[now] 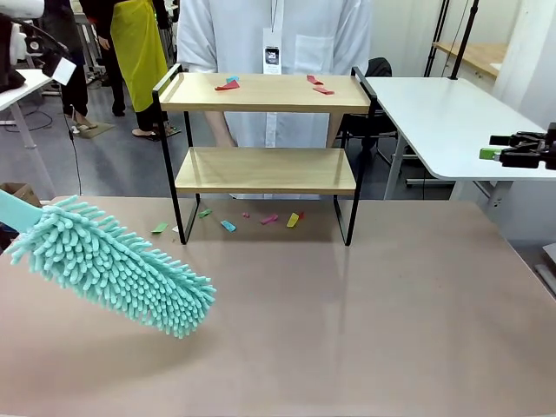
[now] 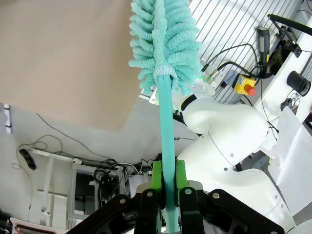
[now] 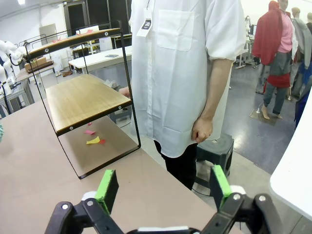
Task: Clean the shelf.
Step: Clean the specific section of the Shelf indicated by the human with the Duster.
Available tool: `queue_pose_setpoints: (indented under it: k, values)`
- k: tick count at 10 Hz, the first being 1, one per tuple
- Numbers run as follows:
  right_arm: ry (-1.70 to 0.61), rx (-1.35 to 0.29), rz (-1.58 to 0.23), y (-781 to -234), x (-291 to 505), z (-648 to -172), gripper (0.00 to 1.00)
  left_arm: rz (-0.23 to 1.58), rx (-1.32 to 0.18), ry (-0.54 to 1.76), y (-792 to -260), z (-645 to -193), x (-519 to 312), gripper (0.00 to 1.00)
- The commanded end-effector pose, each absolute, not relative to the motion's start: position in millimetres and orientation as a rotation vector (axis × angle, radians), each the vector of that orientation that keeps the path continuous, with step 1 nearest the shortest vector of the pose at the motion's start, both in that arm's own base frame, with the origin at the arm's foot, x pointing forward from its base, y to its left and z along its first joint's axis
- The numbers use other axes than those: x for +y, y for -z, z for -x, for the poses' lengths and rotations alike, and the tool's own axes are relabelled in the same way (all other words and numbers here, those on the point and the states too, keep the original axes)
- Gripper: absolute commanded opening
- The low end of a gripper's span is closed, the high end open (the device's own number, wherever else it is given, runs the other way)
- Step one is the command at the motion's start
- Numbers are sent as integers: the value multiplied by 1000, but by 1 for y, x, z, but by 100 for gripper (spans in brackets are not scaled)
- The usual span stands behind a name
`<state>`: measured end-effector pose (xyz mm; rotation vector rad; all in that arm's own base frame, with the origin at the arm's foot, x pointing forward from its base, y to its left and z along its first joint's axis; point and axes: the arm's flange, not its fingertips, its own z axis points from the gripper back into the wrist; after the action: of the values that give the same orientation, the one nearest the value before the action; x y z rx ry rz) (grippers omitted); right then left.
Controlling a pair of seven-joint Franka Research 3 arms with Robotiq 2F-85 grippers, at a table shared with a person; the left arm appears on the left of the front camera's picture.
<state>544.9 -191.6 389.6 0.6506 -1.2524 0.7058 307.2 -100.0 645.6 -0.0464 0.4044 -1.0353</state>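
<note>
The shelf (image 1: 265,169) stands at the table's far middle, two light wood boards in a black frame. Red and blue paper scraps (image 1: 228,85) lie on its top board; the lower board (image 3: 83,97) looks bare. My left gripper (image 2: 168,183) is shut on the handle of a teal fluffy duster (image 2: 165,39). The duster's head (image 1: 113,265) hangs over the table's left part, well short of the shelf. At the far right, beside the table, my right gripper (image 1: 499,148) is open and holds nothing. Its green pads (image 3: 108,189) face the shelf's right end.
Several coloured scraps (image 1: 293,220) lie on the brown table (image 1: 347,330) under the shelf and just left of it. A person in a white shirt (image 1: 269,35) stands right behind the shelf, one hand (image 3: 201,132) hanging. A white table (image 1: 434,113) stands at the right.
</note>
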Motion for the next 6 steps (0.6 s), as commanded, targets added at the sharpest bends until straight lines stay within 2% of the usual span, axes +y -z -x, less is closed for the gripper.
queue_pose_setpoints:
  k: [1,6]
  values:
    - [-711,-1257,-651,-393,-189,-545,100,72,391,1036,-643,-305,-98,13]
    - [-711,-1257,-651,-393,-189,-545,100,72,391,1036,-643,-305,-98,13]
